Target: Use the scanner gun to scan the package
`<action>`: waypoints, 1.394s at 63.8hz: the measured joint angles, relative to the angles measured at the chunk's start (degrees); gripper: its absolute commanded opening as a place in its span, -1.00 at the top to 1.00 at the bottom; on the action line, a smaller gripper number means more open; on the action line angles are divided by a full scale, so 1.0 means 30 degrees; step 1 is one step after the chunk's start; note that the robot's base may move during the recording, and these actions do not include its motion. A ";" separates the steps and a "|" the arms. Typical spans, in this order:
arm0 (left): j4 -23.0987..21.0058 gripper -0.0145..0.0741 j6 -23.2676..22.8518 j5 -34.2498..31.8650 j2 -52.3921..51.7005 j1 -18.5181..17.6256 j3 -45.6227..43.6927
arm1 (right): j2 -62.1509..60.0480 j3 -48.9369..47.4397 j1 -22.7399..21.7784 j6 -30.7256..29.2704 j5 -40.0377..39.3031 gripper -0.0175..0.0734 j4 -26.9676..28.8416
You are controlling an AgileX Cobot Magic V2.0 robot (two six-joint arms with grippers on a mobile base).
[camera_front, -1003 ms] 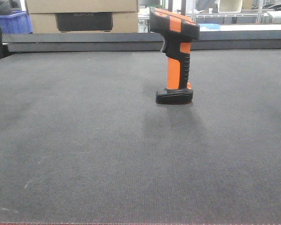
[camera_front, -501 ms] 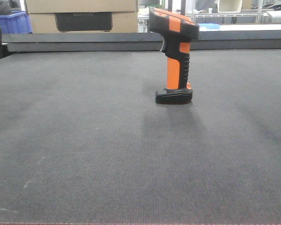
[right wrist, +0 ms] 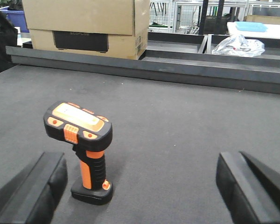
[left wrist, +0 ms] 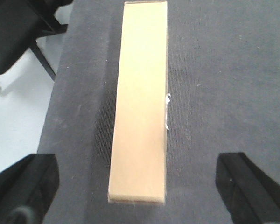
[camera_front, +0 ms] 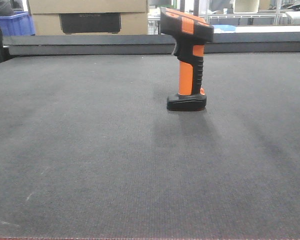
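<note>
We count 1 package [left wrist: 140,102], lying flat near the left edge of the bench [left wrist: 214,70], long side running away from the left wrist cam. 1 sliver of white sticker [left wrist: 167,112] shows at its right side, no print legible. The left pincer [left wrist: 138,163] is spread wide, 1 finger [left wrist: 28,186] on each side of the package, both apart from it. Front view, left to right: 1 blue crate [camera_front: 12,22], then 2 stacked tan boxes behind the bench. The lower box [camera_front: 45,23] has a black panel w/ faint lettering we can't read. Next comes 1 scanner gun [camera_front: 187,62], upright on its foot, approx mid-bench. The right pincer [right wrist: 141,161] is released too, empty, w/ the scanner gun nearer its left finger, untouched
</note>
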 measured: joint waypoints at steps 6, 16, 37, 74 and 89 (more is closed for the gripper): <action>-0.0262 -0.64 0.0196 0.0000 0.1197 0.0000 -0.0488 | 0.0000 0.0000 0.0047 0.0000 0.0000 -0.60 0.0000; -0.0341 -0.64 0.0324 0.0022 0.2794 -0.0420 -0.0630 | 0.0000 0.0000 0.0045 0.0000 0.0000 -0.60 0.0000; -0.0379 -0.64 0.0397 -0.0283 0.4966 -0.0607 -0.0676 | 0.0000 0.0000 0.0045 0.0000 0.0000 -0.60 0.0000; -0.0063 -0.57 0.0426 -0.0532 0.6538 -0.0677 -0.0676 | 0.0000 0.0000 0.0045 0.0000 -0.0117 -0.60 0.0000; 0.0271 0.51 0.0426 -0.0462 0.6538 -0.0677 -0.0676 | 0.0000 0.0000 0.0045 0.0000 -0.0269 -0.60 0.0000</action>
